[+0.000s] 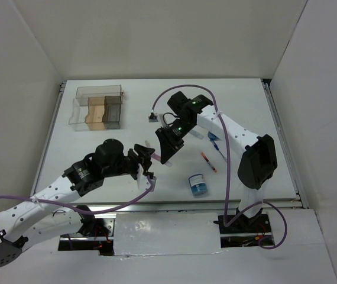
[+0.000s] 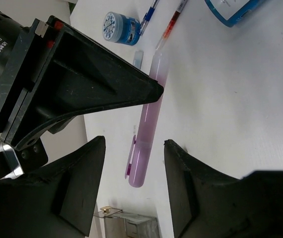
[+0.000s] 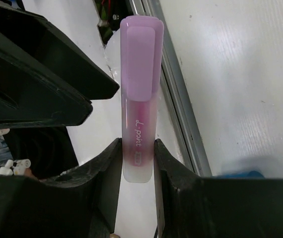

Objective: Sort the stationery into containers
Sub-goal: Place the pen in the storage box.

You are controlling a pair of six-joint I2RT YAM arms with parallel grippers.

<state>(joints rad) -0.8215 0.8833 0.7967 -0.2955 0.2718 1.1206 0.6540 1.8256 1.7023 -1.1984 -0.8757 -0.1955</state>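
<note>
A translucent purple highlighter (image 3: 139, 99) is held off the table with my right gripper (image 3: 138, 148) shut on its clear butt end, cap pointing away. In the left wrist view the same highlighter (image 2: 149, 124) hangs between the jaws of my left gripper (image 2: 134, 148), which is open with a gap on each side of the cap end. From above, the two grippers meet at mid-table, left (image 1: 146, 161) and right (image 1: 167, 148). On the table lie a red-orange pen (image 1: 208, 161), a blue pen (image 1: 217, 145) and a round blue tub (image 1: 198, 185). The compartmented organiser (image 1: 97, 106) stands at the back left.
The left wrist view also shows a second small blue tub (image 2: 120, 23) and a pale-blue bar (image 2: 138, 58) beyond the highlighter. A purple cable (image 1: 224, 171) loops off the right arm. White walls close in the table on three sides.
</note>
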